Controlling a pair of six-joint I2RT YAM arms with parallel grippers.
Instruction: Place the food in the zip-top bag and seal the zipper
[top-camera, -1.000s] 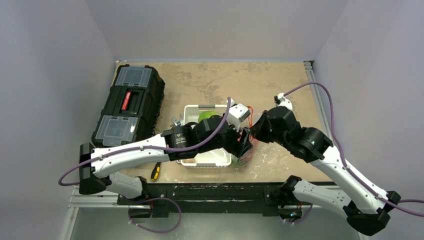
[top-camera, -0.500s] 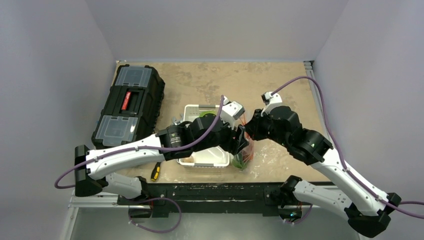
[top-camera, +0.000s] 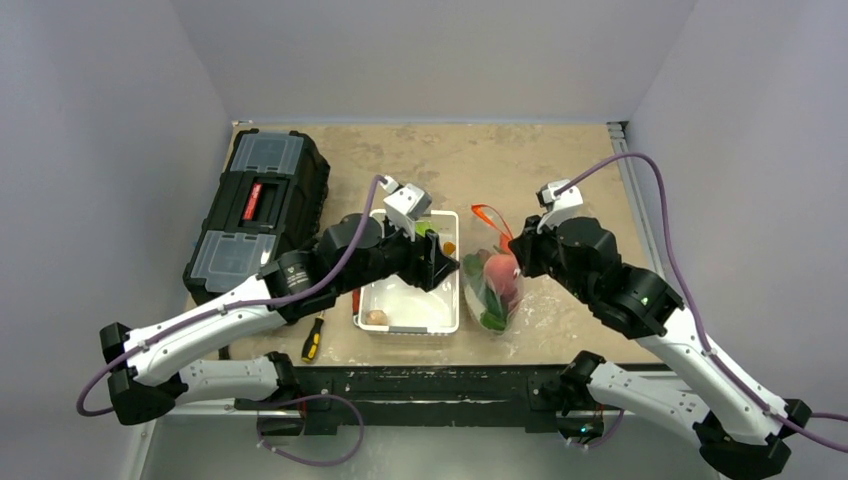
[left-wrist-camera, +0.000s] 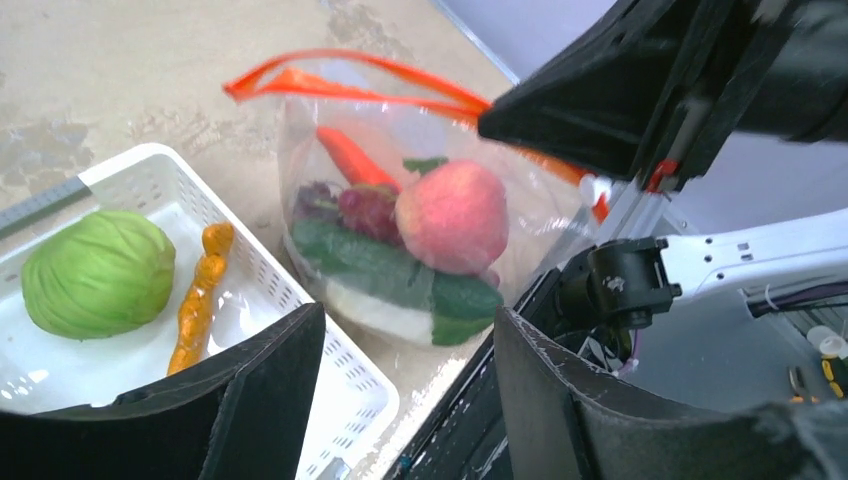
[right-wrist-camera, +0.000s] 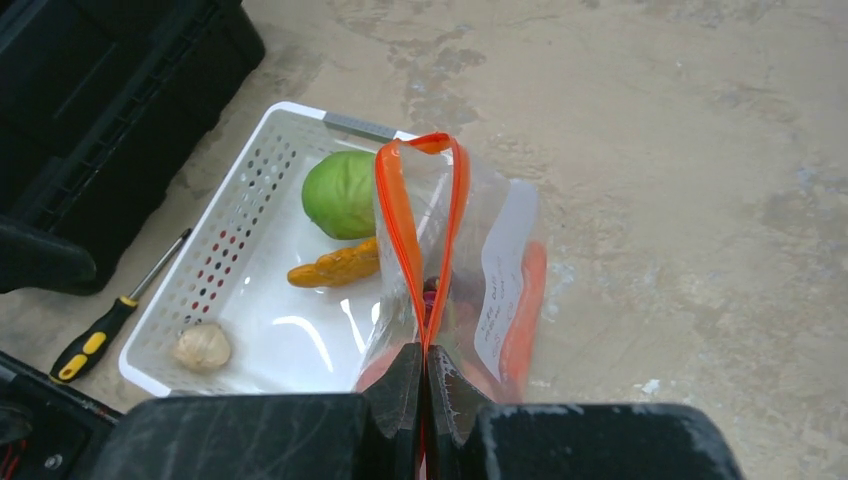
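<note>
Right jaws pinch the zipper, left jaws gape empty, bag label unreadable.

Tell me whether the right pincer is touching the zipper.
Touching. The right wrist view shows the right pincer shut on the zipper, the strip running between its fingers.

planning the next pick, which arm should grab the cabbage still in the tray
Left. The left claw is open above the tray, with the cabbage just ahead. The right claw is shut on the zipper, holding the bag.
</note>
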